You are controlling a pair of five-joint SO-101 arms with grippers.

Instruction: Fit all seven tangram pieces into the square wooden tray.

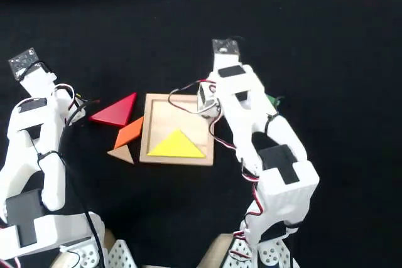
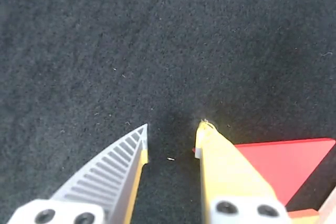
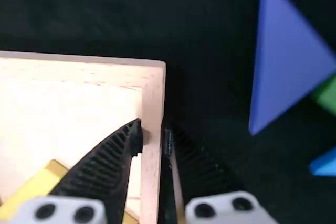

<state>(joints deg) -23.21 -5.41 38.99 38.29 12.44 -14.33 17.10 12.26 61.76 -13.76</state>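
The square wooden tray [image 1: 154, 108] lies mid-table with a yellow triangle [image 1: 177, 145] inside it. My right gripper [image 3: 151, 136] straddles the tray's wall [image 3: 153, 85] near a corner, one finger inside and one outside, shut on it; in the high view this gripper [image 1: 210, 106] sits at the tray's right edge. A red triangle [image 1: 116, 111], an orange piece [image 1: 129, 132] and a small tan triangle [image 1: 122, 154] lie left of the tray. My left gripper [image 2: 173, 129] is open over bare cloth, beside the red triangle [image 2: 286, 161].
A blue triangle [image 3: 283, 61], a green piece [image 3: 328, 95] and another blue piece [image 3: 325, 163] lie on the black cloth beyond the tray's right side. A bit of green [image 1: 271, 100] peeks from behind the right arm.
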